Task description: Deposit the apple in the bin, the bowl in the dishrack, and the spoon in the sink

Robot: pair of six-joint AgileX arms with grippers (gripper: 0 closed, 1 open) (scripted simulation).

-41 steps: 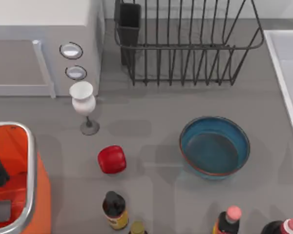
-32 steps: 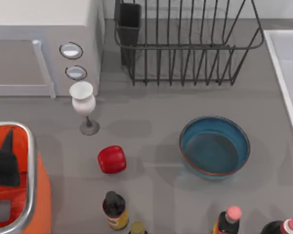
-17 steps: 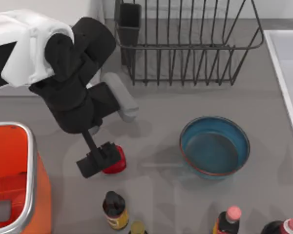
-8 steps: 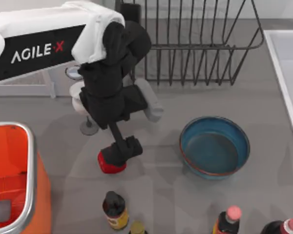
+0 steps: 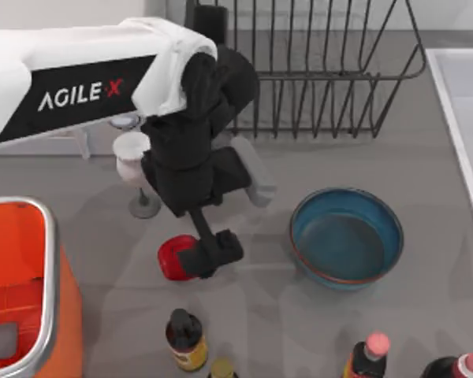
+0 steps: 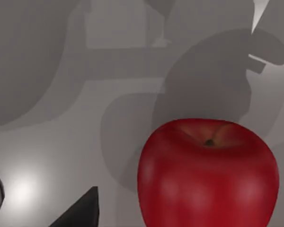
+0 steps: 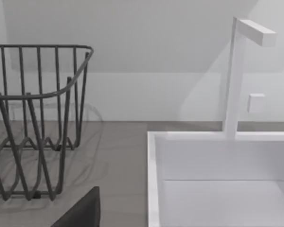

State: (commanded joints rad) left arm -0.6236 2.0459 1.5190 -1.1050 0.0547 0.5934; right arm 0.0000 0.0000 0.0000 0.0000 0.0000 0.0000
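No item is deposited: the left gripper (image 5: 209,253), finger state indeterminate, sits at the apple (image 5: 176,257), with the bin (image 5: 49,268) at 9 o'clock and the bowl (image 5: 347,236) untouched.

Soft, even rendered light with faint overlapping shadows.
Several pale grey shadows of the left arm (image 5: 102,87) spread over the table (image 5: 244,315) under and beside the left gripper (image 5: 209,253). The apple (image 6: 208,175) at the gripper carries soft sheen; a bright glare spot lies on the tabletop near it.
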